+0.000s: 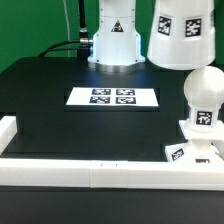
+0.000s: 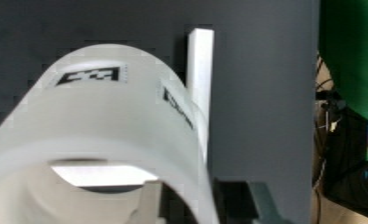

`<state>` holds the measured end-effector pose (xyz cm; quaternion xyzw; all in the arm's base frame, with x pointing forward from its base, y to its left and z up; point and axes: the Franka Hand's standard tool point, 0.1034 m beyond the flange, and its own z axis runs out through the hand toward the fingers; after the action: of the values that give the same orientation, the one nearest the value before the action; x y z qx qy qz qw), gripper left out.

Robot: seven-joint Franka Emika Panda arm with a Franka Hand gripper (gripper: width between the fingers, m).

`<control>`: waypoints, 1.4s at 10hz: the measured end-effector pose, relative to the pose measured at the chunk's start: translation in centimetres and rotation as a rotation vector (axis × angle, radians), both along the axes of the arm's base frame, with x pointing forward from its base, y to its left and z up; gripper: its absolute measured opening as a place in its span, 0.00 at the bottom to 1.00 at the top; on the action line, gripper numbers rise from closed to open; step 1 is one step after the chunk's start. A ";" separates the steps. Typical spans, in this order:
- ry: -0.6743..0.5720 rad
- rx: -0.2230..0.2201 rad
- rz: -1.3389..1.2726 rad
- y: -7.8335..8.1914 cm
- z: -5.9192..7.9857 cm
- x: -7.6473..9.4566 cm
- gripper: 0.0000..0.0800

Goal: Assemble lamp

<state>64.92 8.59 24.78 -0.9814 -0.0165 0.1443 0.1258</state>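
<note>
White shade [image 1: 181, 38] in end effector [image 2: 213, 195] grip

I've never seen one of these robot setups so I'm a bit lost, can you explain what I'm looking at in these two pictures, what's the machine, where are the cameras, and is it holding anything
This is a robot arm putting a white lamp together. The exterior view comes from a camera off the arm. It shows a black table with white border rails and a flat marker board that helps the cameras. At that view's right stands the lamp base with the round-topped bulb already upright on it. Above it hangs the tapered shade. The wrist view comes from a camera on the arm's wrist and looks down along the shade, which takes up the left part of the picture. The shade seems to be carried by the gripper, though its fingers are not clearly visible.
</note>
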 end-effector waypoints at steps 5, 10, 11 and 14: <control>-0.053 -0.011 0.002 2.7 -4.3 0.5 0.06; -0.043 -0.022 0.002 2.6 -7.9 -0.9 0.06; -0.041 -0.022 0.002 2.6 -8.2 -1.0 0.06; -0.042 -0.024 -0.002 2.4 -8.6 -1.0 0.06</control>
<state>63.94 11.03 16.18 -0.9856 -0.0164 0.1237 0.1139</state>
